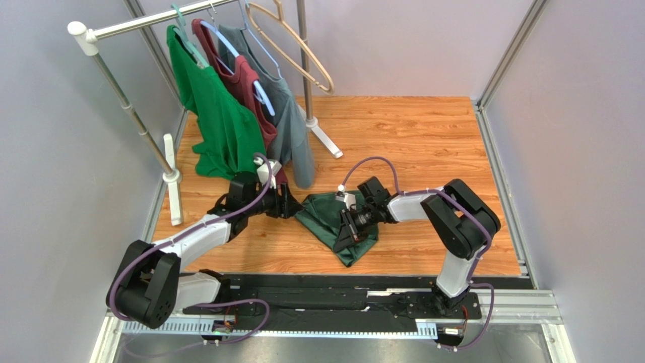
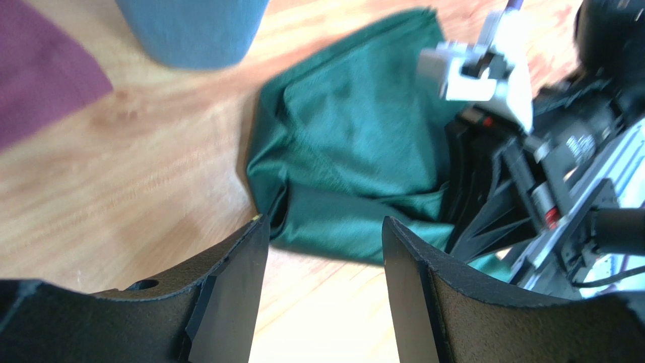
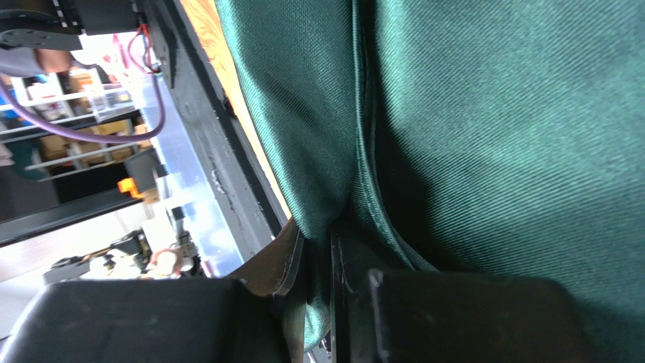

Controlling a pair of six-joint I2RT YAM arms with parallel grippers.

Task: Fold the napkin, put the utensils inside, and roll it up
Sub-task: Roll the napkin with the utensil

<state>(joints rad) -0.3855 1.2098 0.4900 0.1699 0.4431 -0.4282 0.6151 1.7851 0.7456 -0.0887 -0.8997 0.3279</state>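
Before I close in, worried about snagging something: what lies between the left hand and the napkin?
Only bare wooden table, seen in the left wrist view between the open left hand and the napkin.

So the napkin [image 1: 325,214] is lying bunched in the middle of the table [image 1: 424,144]. The left gripper [image 2: 325,227] is sitting just off its left edge, and the right gripper [image 3: 316,238] is on its right side, pinching a fold. The rack [image 1: 136,121] is standing behind, far left.
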